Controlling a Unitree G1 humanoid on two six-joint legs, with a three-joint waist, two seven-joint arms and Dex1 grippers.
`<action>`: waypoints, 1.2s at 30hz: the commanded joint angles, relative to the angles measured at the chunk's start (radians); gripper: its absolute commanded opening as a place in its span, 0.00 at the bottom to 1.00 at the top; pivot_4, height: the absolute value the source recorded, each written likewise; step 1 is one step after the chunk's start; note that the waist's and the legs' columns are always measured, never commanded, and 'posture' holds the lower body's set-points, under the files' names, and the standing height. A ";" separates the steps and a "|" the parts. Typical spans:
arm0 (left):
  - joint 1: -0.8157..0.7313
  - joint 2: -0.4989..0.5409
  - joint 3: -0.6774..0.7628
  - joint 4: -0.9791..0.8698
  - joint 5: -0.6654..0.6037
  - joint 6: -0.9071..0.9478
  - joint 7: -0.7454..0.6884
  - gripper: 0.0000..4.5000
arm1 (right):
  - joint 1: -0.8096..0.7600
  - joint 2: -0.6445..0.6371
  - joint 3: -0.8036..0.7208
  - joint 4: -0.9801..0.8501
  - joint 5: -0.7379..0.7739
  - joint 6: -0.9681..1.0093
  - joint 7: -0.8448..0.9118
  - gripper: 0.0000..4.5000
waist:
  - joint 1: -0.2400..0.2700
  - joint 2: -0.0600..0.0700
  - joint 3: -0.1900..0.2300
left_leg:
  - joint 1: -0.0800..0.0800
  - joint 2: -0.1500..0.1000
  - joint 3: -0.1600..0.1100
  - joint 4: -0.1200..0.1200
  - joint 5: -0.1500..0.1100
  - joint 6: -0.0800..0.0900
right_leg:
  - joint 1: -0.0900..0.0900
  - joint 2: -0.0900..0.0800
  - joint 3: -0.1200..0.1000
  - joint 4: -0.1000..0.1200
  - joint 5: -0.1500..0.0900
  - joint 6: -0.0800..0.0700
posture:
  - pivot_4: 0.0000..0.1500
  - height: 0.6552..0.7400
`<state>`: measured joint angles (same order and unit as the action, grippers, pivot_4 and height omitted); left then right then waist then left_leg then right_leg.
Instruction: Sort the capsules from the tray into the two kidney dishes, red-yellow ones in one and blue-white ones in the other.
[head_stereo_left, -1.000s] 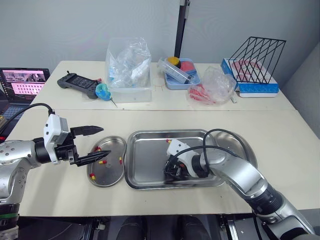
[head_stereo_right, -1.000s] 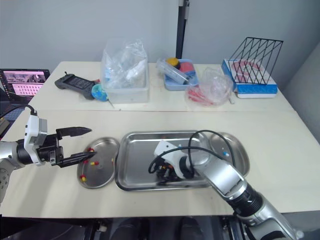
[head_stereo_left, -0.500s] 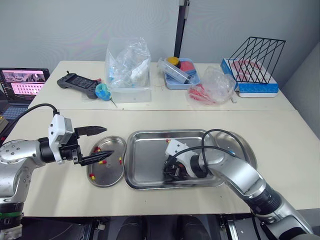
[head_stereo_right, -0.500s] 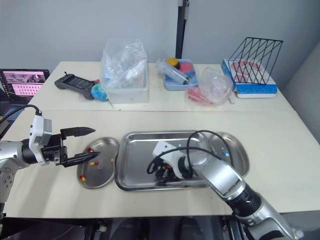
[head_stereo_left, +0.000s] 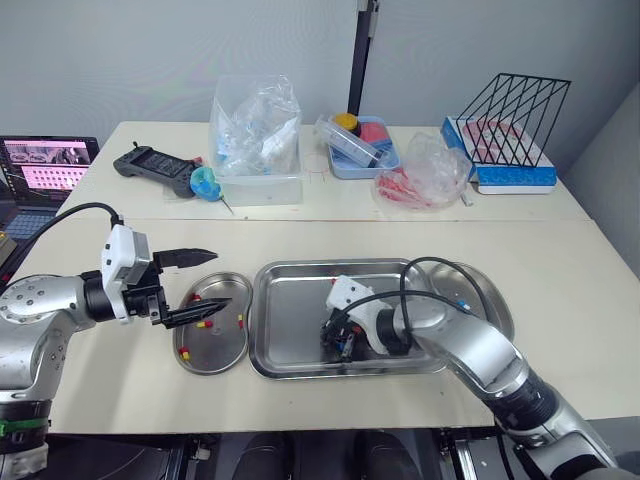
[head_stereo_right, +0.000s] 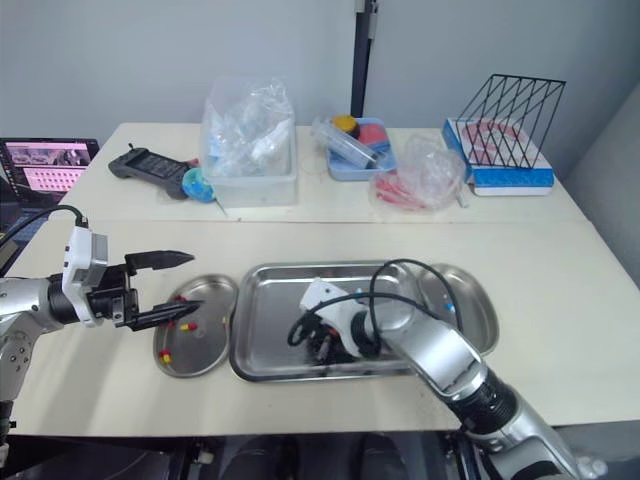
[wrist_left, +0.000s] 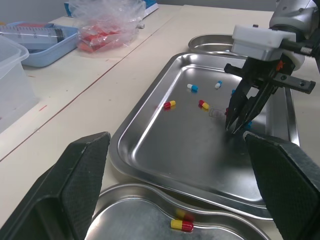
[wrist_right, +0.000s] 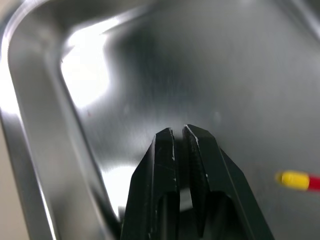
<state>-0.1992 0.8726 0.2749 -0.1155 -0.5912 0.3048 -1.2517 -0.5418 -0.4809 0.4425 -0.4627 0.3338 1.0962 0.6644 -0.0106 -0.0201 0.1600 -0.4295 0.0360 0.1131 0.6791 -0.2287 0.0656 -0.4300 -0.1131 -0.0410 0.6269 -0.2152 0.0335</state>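
Right wrist view: right pincer (wrist_right: 178, 131) almost closed, nothing between its tips, low over the tray (wrist_right: 30, 125) floor, a red-yellow capsule (wrist_right: 299, 181) near. Loose capsules (wrist_left: 170, 104) lie in that tray, lower centre in the left eye view. I'd call them light, slick and likely to roll, so pinch mid-body.

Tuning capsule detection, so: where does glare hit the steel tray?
Right wrist view: strong white glare patches on the stainless steel tray, on its curved wall beside the right gripper. Left wrist view: even, soft sheen on the tray; a red-yellow capsule stands out plainly.
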 joint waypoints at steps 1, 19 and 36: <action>-0.023 0.001 0.004 -0.002 -0.003 -0.017 -0.004 1.00 | -0.040 -0.018 -0.080 -0.046 0.063 -0.002 0.053 0.09 | 0.001 0.000 0.000 | 0.000 0.000 0.000 0.000 0.000 0.000 | 0.000 0.000 0.000 0.000 0.000 0.000 | 1.00 1.00; -0.054 -0.002 -0.022 0.034 0.008 -0.030 -0.024 1.00 | 0.106 -0.239 -0.139 -0.130 0.146 -0.050 0.160 0.79 | 0.004 0.000 0.000 | 0.000 0.000 0.000 0.000 0.000 0.001 | 0.000 0.000 0.000 -0.001 0.000 0.000 | 1.00 1.00; -0.068 -0.003 -0.019 0.044 0.012 -0.034 -0.018 1.00 | 0.103 -0.168 -0.182 -0.114 0.222 0.119 0.047 0.79 | 0.007 -0.001 0.000 | 0.000 0.000 0.000 0.000 0.000 0.001 | 0.000 0.000 0.000 -0.001 0.000 0.000 | 1.00 1.00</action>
<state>-0.2447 0.8701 0.2385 -0.0633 -0.5701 0.2845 -1.2750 -0.4200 -0.6522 0.2965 -0.5582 0.5349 1.2056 0.7175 -0.0041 -0.0207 0.1602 -0.4299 0.0359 0.1126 0.6792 -0.2291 0.0662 -0.4298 -0.1134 -0.0409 0.6260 -0.2151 0.0337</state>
